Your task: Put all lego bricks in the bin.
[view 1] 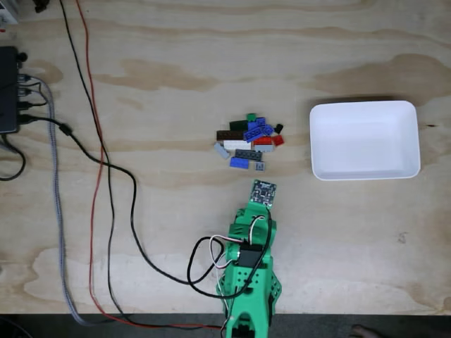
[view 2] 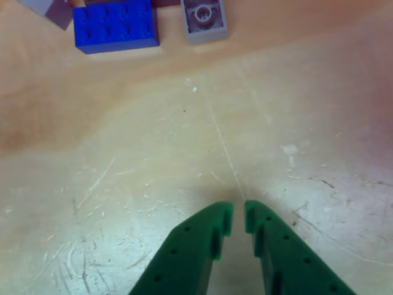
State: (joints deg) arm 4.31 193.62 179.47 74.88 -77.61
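My gripper (view 2: 239,212) is pinched nearly closed on nothing, above pale, scratched plywood. Just ahead lie a glossy blue studded brick (view 2: 115,25) and a small grey one (view 2: 204,18), the near edge of the heap of bricks (view 1: 249,142). The smooth white round-cornered bin (view 1: 364,140) sits well apart, right in the fixed view.

in the fixed view the lego bricks (view 1: 248,143) lie in a tight pile, several overlapping, so their count and some colours are too small to tell. the green arm (view 1: 248,271) is cut off by the bottom edge, and its circuit board (view 1: 264,191) covers the pincer. a dark box (view 1: 7,90) is cut off by the left edge. in the other view the blue brick (view 2: 115,26) and grey brick (view 2: 204,19) are cropped by the top edge, and the pincer (view 2: 238,218) fingers (view 2: 190,258) run off the bottom.
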